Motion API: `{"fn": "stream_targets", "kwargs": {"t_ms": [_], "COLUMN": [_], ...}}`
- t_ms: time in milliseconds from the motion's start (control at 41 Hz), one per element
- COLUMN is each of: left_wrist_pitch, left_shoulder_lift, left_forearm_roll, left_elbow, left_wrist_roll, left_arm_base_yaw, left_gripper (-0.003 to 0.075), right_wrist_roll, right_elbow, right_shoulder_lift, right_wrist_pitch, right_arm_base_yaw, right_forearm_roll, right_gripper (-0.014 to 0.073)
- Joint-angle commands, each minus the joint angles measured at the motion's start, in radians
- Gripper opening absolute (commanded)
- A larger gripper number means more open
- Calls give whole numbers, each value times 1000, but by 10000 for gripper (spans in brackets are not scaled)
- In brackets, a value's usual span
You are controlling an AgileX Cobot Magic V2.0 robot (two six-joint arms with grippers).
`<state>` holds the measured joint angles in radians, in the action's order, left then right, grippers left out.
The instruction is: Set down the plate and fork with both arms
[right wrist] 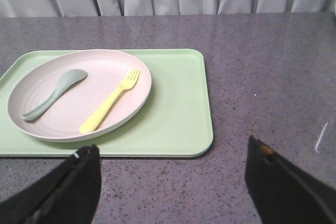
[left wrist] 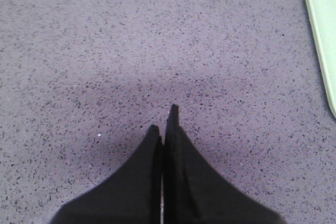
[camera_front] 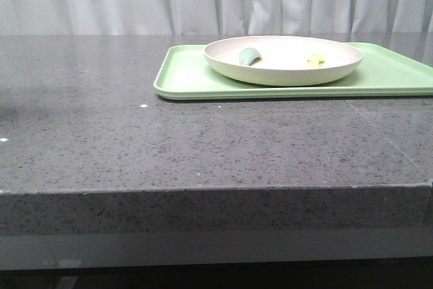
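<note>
From the front, the cream plate point(camera_front: 283, 59) sits on a light-green tray point(camera_front: 183, 76) toward the far right of the grey stone table point(camera_front: 169, 147), with a sage-green spoon point(camera_front: 249, 56) and the yellow fork point(camera_front: 315, 59) lying in it; the left gripper's tip shows blurred at the left edge.

The left wrist camera shows the left gripper point(left wrist: 167, 119) pressed together over bare tabletop, holding nothing.

At the right wrist, the right gripper point(right wrist: 173, 174) is spread wide just short of the tray, probably lined up for the fork point(right wrist: 111, 101).
</note>
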<state>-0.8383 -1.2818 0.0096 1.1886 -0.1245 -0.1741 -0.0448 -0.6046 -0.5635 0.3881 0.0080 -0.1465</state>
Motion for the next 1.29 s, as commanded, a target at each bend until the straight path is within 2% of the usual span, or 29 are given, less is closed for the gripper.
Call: {"fn": "stream_targets", "kwargs": {"t_ms": [0,244,464,635,855,1148,1270], "left_wrist_pitch": [202,493,529,515,515,515,515], "left_shoulder_lift": [142,490,739,893,932,932,932], "left_forearm_roll": [-3,1,8,8,8,8,8], "left_elbow": [-96,-452,-639,-691,-701,-701,-701], "left_wrist_roll": [-13,-2,12,22,22,22,22], "left_arm_base_yaw": [4,4,4,4,4,4,4], "left_gripper": [-18,-18,-18,-18,-18,-18,-18], "right_wrist_roll": [-5,-5,-5,-5,45,122,148], "right_elbow": [-38,-38,-84,-261,-558,-883,-982], "right_shoulder_lift": [-14,-76,-209,-422,-738,-1075,-1179], "right_wrist_pitch": [-70,-75,-91,4,150,296,352], "right_arm_base_yaw": [-4,-3,50,133,195,198,198], "right_forearm_roll": [-1,-22,-97,-136,-148,-146,-125], "right_gripper": [590,590,590,590,589,468,453]}}
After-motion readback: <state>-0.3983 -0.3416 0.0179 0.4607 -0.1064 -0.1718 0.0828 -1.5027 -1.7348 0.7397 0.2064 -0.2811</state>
